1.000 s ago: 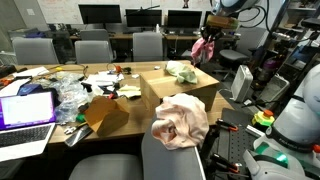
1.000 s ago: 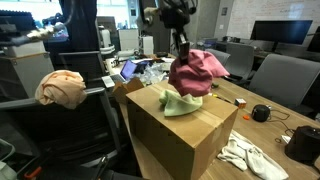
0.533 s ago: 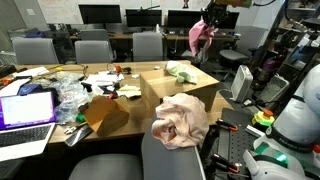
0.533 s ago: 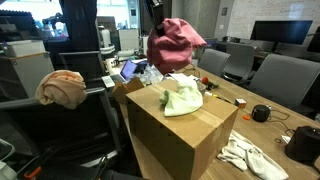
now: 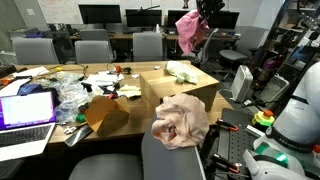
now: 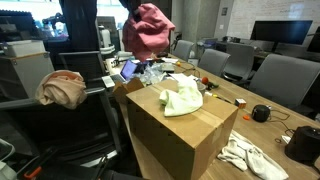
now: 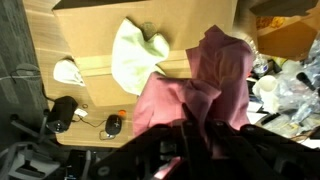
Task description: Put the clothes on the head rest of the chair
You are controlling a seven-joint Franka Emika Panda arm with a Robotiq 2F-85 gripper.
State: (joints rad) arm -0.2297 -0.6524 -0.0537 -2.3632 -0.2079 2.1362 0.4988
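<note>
Office desk below: gripper (image 5: 205,10), clamped on pink garment (image 5: 190,30), has risen well clear of box (image 5: 165,95), now at 1 o'clock; carry to chair (image 5: 165,160) at 6 o'clock looks next.

- A shared office or lab workroom.
- Dark monitors (image 5: 100,14) stand in a row on the desks at the back.
- Grey office chairs (image 5: 148,45) line the far edge of a long wooden table (image 5: 100,145).
- An open laptop (image 5: 27,108) sits at its near edge, beside scattered papers (image 5: 100,78).

Rose-pink garment (image 5: 190,30), peach-pink garment with white patches (image 5: 180,122), brown cardboard box (image 6: 175,135), pale green cloth (image 6: 183,100)
</note>
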